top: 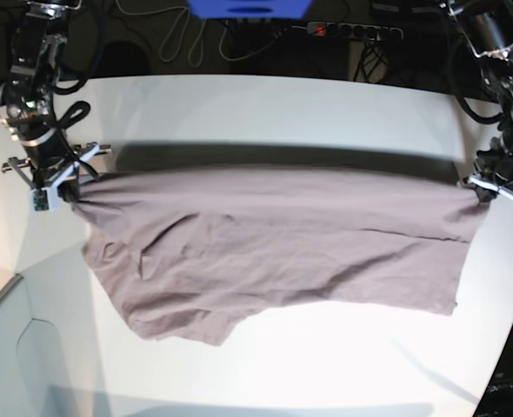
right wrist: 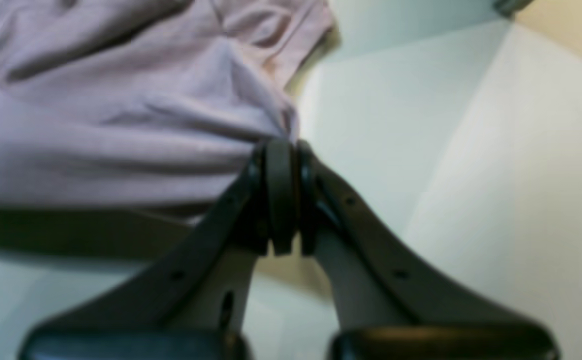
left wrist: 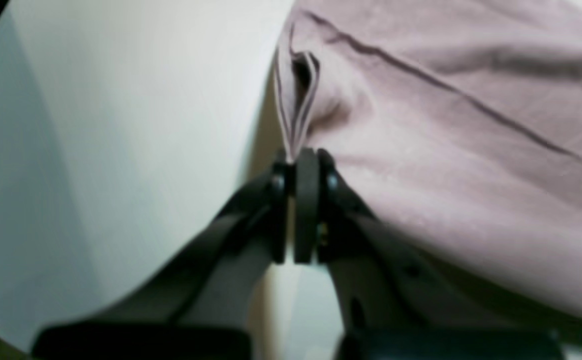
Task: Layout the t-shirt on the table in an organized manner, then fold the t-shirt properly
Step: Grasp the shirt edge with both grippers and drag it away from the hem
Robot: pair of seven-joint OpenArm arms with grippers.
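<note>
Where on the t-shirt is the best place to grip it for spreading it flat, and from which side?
Grip the t-shirt at its two far corners, one gripper from each outer side. The left gripper and right gripper are shut on bunched edges there, so the top edge runs taut between them while the rest drapes onto the table. Gripping mid-cloth would probably just bunch it.

Both grippers [top: 72, 187] [top: 481, 189] stretch t-shirt [top: 274, 248] above table [top: 265, 109].
</note>
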